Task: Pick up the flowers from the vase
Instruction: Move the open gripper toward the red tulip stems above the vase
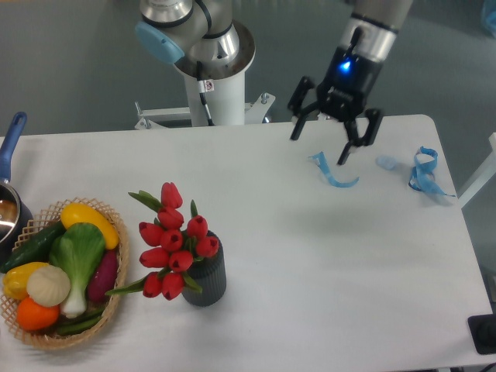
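While the arm hangs over the far side of the table (310,256), this is how it looks from where I stand:

Gripper (319,147): fingers spread wide, nothing btwn them; up in the air above the far edge, right of centre. Blue light glowing on the wrist above it.

Flowers (172,249): bunch of red tulip buds w/ green leaves, sitting in the vase, heads leaning out to the left and up over the rim. Well apart from gripper.

Vase (208,276): short dark grey ribbed cylinder, upright, near front-left of table, just right of the basket. Stems go in at the top; can't see inside.

Basket (108,298): woven, front-left corner, just beside the vase; touching or not, can't tell. Holds veg: yellow pepper (90,222), bok choy (77,260), cucumber (31,246), purple eggplant (104,275), white round one (48,285), orange one (36,315).

Pot (9,203): at the left edge, blue handle pointing up; mostly cut off.

Blue ribbon (332,172): curled strip lying on table, just below gripper's fingertips in the view. Not touched, as far as I can see.

More blue bits: small pale piece (386,162) and a looped ribbon (423,172) near the far-right corner.

Robot base (218,70): white column behind the far edge, blue cap on the joint.
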Robot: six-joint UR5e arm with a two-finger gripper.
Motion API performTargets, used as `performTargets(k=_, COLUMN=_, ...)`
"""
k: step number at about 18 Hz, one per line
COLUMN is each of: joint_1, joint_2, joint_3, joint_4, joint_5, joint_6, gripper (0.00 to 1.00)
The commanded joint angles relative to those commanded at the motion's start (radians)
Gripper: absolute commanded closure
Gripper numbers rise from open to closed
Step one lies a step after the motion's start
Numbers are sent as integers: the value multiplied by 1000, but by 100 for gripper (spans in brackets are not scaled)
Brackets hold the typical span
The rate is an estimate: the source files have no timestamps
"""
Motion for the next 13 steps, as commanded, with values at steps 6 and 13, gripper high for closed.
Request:
performTargets(k=6, joint_1=-112, joint_2=-81, joint_3=8, joint_4=115, joint_5=-5, joint_6=-54, gripper=0)
performTargets(k=13, joint_1=-204, joint_2=-181, joint_3=6, joint_4=152, joint_5=-60, joint_6=-107, gripper=0)
